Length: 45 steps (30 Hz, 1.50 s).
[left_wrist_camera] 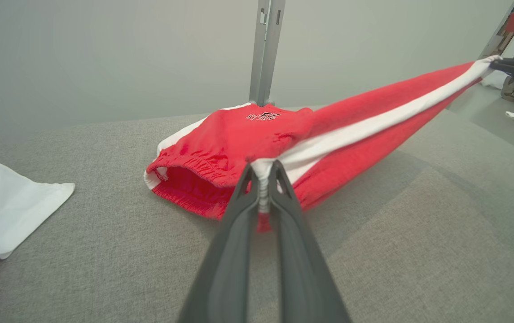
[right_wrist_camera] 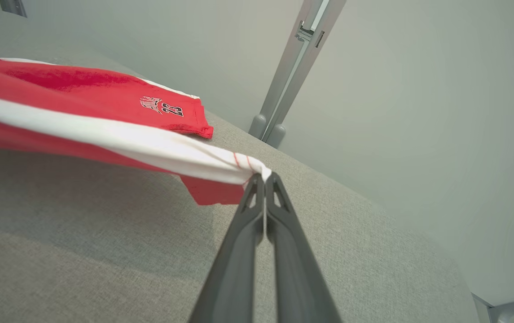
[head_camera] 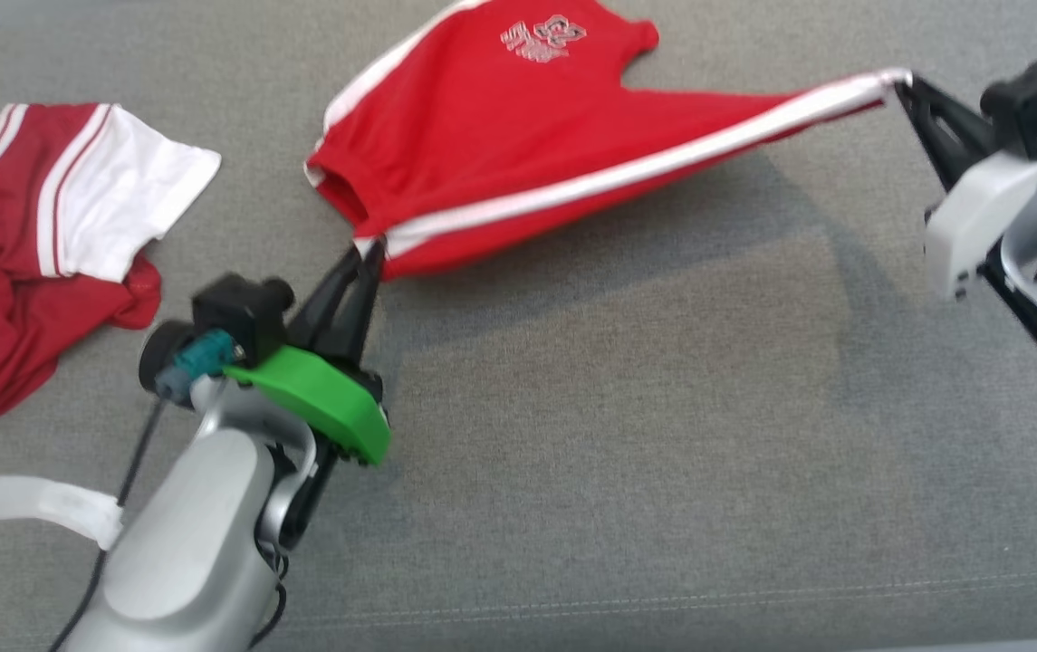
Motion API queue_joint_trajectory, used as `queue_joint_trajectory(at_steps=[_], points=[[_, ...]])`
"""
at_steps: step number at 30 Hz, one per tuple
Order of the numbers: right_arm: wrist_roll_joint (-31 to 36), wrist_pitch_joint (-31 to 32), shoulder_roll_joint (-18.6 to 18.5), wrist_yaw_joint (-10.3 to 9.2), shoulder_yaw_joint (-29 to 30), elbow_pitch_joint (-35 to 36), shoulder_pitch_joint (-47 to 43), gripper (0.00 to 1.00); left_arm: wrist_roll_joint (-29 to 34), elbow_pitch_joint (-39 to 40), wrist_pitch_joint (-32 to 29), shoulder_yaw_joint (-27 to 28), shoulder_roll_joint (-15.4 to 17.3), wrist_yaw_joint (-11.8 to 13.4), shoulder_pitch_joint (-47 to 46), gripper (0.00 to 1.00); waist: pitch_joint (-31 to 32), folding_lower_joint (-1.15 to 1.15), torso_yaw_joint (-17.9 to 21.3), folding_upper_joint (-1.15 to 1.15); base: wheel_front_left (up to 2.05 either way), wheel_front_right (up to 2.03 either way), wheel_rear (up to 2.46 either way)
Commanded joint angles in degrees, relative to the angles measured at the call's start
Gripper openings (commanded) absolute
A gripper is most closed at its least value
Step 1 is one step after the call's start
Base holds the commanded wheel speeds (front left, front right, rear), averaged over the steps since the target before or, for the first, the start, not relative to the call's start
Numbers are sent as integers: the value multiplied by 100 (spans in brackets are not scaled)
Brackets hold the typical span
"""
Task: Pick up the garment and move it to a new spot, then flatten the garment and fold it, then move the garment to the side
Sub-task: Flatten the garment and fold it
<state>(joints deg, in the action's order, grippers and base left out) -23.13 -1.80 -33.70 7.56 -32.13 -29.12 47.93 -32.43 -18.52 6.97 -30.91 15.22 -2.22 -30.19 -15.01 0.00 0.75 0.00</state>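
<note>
Currently I'm holding the garment (head_camera: 500,154) taut, left pincer (head_camera: 379,244) and right pincer (head_camera: 902,80) both clamping its striped edge; probably flattening, folding pending.

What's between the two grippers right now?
The red shorts: their white-striped side hangs stretched from left gripper to right gripper, above bare grey cushion. Clearest in the head view.

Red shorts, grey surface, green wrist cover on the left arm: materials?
Red shorts: soft knit fabric, matte, maybe polyester or cotton; it folds and sags where lifted, and the waistband is gathered.
Grey surface: woven upholstery-like cloth, matte; weave texture and a stitched seam show.
Green wrist cover: rigid plastic, smooth, slight sheen; hard curved edges.
</note>
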Motion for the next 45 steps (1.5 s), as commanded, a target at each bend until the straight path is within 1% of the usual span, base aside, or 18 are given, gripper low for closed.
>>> queue_joint_trajectory(at_steps=[1, 5, 8, 12, 17, 22, 24, 28, 31, 33, 35, 40, 43, 44, 45], points=[[-26, 24, -61, -14, 29, 31, -112, 0, 36, 4, 16, 2, 50, 43, 101, 0, 275, 0, -37, 0, 0, 0, 0], [-132, 414, -353, -14, 225, 755, -840, 0, 225, 57, 73, -203, 82, 158, 415, 0, 453, 0, -4, 0, 0, 0, 0], [-181, 722, -537, -14, 514, 1309, -1377, 0, 280, 104, 51, -324, 71, 248, 660, 0, 542, 0, 30, 0, 0, 0, 0], [-167, 1182, -656, -14, 972, 1943, -2135, 0, 298, 191, 27, -485, 45, 344, 1030, 0, 641, 0, 67, 0, 0, 0, 0], [-99, 1630, -617, -15, 1675, 2670, -3092, 0, 316, 368, -16, -625, 129, 472, 1505, 0, 721, 0, 62, 0, 0, 0, 0], [-23, 2030, -480, -17, 2376, 3284, -3975, 0, 330, 692, -103, -725, 242, 599, 1865, 0, 715, 0, 4, 0, 0, 0, 0], [6, 2201, -410, -16, 2595, 3565, -4258, 0, 353, 825, -188, -806, 286, 617, 1949, 0, 694, 0, -41, 0, 0, 0, 0], [173, 2359, -319, -15, 3026, 4010, -4606, 0, 385, 955, -362, -934, 253, 546, 1832, 0, 628, 0, -185, 0, 0, 0, 0], [240, 2420, -332, -14, 3062, 4147, -4502, 0, 382, 952, -437, -944, 153, 510, 1565, 0, 556, 0, -255, 0, 0, 0, 0], [188, 2423, -409, -13, 2903, 4179, -4262, 0, 309, 909, -510, -948, 64, 438, 1405, 0, 471, 0, -306, 0, 0, 0, 0], [143, 2413, -575, -12, 2693, 4127, -3973, 0, 312, 858, -581, -948, 2, 392, 1171, 0, 335, 0, -375, 0, 0, 0, 0], [23, 2280, -962, -12, 2007, 3747, -2895, 0, 248, 692, -554, -849, -208, 336, 666, 0, -28, 0, -524, 0, 0, 0, 0], [-20, 2148, -1086, -11, 1577, 3378, -2193, 0, 202, 541, -487, -757, -360, 358, 395, 0, -231, 0, -638, 0, 0, 0, 0], [-20, 2148, -1086, -11, 1577, 3378, -2193, 0, 202, 541, -487, -757, -360, 358, 395, 0, -231, 0, -638, 0, 0, 0, 0], [-38, 2103, -1113, -12, 1448, 3257, -1959, 0, 181, 489, -473, -730, -409, 377, 318, 0, -299, 0, -675, 0, 0, 0, 0]])
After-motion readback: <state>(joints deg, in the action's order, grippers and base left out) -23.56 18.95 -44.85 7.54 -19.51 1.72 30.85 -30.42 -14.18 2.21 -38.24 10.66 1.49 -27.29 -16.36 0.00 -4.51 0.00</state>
